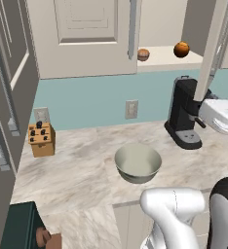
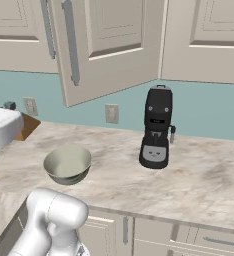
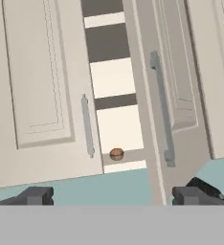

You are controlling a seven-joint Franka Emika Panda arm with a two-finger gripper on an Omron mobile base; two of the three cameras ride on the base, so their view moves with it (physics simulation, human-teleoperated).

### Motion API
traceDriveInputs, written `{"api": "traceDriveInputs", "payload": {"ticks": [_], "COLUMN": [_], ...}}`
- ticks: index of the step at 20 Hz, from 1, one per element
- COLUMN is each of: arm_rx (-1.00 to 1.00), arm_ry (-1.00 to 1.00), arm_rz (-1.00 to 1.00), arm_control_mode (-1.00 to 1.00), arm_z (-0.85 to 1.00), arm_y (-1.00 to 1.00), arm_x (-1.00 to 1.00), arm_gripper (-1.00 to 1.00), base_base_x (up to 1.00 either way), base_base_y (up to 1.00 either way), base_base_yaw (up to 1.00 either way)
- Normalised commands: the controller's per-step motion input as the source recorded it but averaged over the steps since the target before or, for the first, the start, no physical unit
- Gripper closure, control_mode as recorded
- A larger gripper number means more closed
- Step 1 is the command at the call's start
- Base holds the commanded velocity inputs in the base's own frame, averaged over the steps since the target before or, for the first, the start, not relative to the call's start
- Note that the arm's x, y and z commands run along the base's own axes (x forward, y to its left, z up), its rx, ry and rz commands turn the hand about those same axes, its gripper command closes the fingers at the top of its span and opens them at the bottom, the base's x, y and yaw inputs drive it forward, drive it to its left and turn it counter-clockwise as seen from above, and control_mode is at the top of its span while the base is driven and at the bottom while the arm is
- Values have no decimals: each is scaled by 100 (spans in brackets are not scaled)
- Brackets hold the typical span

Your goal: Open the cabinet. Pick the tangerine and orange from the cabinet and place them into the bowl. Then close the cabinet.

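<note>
Your gripper (image 3: 112, 196) gapes wide, holding nothing.
Your cabinet (image 3: 42, 91) has its right door swung open; tangerine (image 1: 143, 54) and orange (image 1: 181, 49) sit on its shelf; the bowl (image 1: 138, 163) lies at 6 o'clock below them.

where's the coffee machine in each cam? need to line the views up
Left base view: coffee machine at right of centre, on the counter, right of the bowl.
Right base view: coffee machine right of centre, again right of the bowl.
Hand view: I can't make it out here.
Shared landmark: the open cabinet door's grey bar handle.
</note>
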Motion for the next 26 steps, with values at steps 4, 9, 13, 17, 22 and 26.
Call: {"api": "traceDriveInputs", "payload": {"ticks": [4,9,13,17,22,26], "arm_rx": [-7,0,0,0,0,0], "arm_ry": [-3,0,0,0,2,9], "arm_rz": [-20,-24,-30,-29,-28,-28], "arm_control_mode": [-100,-100,-100,-100,-100,-100], "arm_z": [-2,-1,-6,-10,-8,0], "arm_y": [41,13,0,0,0,-22], "arm_x": [80,95,99,100,100,72], "arm_gripper": [-100,-100,-100,-100,-100,-100], "base_base_x": [0,0,0,0,0,0], "base_base_y": [0,0,0,0,0,0], "base_base_yaw": [0,0,0,0,0,0]}}
